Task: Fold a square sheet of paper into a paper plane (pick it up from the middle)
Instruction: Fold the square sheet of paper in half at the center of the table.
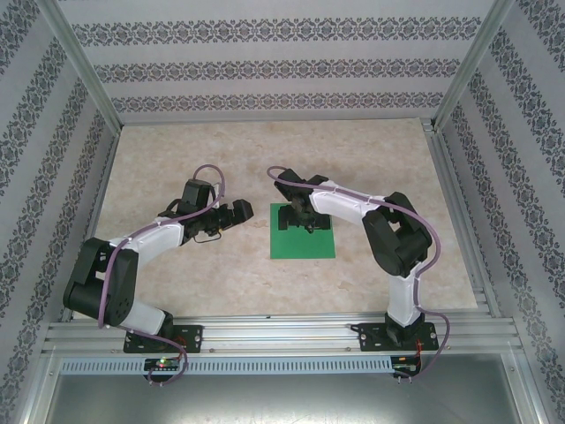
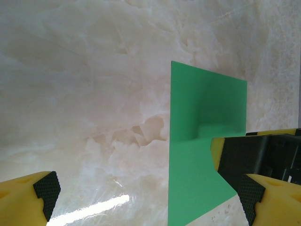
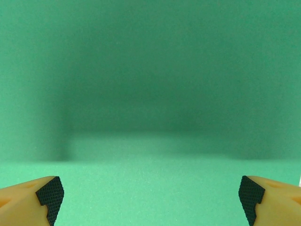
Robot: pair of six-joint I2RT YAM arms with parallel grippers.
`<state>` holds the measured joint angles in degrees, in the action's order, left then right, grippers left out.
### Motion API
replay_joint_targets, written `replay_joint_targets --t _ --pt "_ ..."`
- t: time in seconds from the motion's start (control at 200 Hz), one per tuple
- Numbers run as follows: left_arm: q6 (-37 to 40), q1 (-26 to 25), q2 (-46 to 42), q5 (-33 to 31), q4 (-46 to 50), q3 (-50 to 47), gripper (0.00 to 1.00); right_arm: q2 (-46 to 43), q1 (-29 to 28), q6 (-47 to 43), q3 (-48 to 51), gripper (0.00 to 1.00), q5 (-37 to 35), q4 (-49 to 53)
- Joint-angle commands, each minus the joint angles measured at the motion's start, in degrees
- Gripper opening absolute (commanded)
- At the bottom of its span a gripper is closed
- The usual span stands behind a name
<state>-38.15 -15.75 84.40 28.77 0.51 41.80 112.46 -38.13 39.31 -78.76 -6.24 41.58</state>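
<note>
The square sheet of paper (image 1: 303, 238) lies flat and bright green on the marble table, between the two arms. My right gripper (image 1: 300, 218) hovers directly above the sheet's far half, pointing down, open; in the right wrist view the green paper (image 3: 150, 94) spreads under the wide-apart black pads (image 3: 51, 194). My left gripper (image 1: 244, 212) sits just left of the sheet, open and empty. From the left wrist the paper (image 2: 202, 141) lies ahead to the right, with the right gripper's yellow and black finger over its edge.
The marble tabletop (image 1: 177, 168) stretches around the sheet. Aluminium frame rails (image 1: 265, 331) run along the near edge, and patterned walls close in the sides and back.
</note>
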Motion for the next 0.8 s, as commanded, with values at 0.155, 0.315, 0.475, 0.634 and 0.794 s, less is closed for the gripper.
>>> replay_joint_targets --t 0.155,0.315,0.475,0.634,0.794 --pt "0.4 -0.4 -1.7 1.2 -2.5 0.0 1.0 2.3 0.6 1.0 -2.5 0.98 0.4 0.6" --pt "0.3 -0.6 -1.6 1.5 -2.9 -0.7 1.0 4.3 0.7 1.4 -2.7 0.98 0.7 0.8" --pt "1.1 -0.5 -2.0 2.4 -2.3 -0.6 1.0 5.9 0.5 1.4 -1.7 0.98 1.8 0.2" --pt "2.6 -0.5 -2.6 2.6 -0.8 -0.2 1.0 7.0 0.3 1.9 0.1 0.98 2.4 -0.5" --pt "2.7 -0.5 -2.7 2.5 -0.5 -0.2 1.0 7.1 0.1 2.0 0.7 0.98 1.9 -0.5"
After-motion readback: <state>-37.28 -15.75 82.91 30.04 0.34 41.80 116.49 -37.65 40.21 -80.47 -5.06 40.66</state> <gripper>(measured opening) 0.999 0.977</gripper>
